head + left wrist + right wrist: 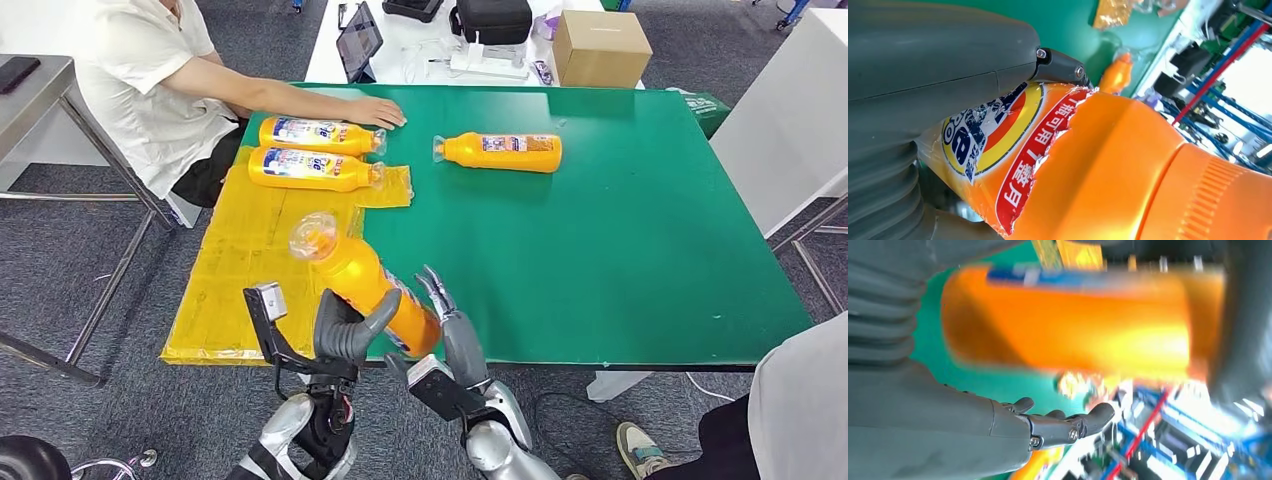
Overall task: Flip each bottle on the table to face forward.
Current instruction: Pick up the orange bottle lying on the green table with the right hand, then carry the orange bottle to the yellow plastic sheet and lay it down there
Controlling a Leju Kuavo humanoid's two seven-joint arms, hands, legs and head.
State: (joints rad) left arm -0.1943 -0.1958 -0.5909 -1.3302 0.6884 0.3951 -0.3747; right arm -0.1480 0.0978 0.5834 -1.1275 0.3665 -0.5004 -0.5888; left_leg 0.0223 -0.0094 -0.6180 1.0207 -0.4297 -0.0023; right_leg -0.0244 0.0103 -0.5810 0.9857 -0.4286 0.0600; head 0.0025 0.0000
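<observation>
The left hand was wrapped around the lower part of an orange bottle. Its thick thumb pressed across the front of the bottle and its other fingers were hidden behind it. The bottle was lifted off the green table, near the front edge. It leaned, with its clear cap up and pointing away from the robot and to the left. In the left wrist view the bottle's label was torn along one edge, and the thumb lay right against it.

The right hand was just beside the bottle, on its right side. Its fingers were spread apart and stretched out, and it held nothing. From the head view I could not tell if they touched the bottle. In the right wrist view the fingers were out straight with a gap between them and the blurry bottle.

Two more orange bottles lay side by side on a yellow sheet at the far left of the table, caps to the right. Another bottle lay alone on the green top further right, cap to the left. A person's hand rested flat on the table just behind the two bottles.
</observation>
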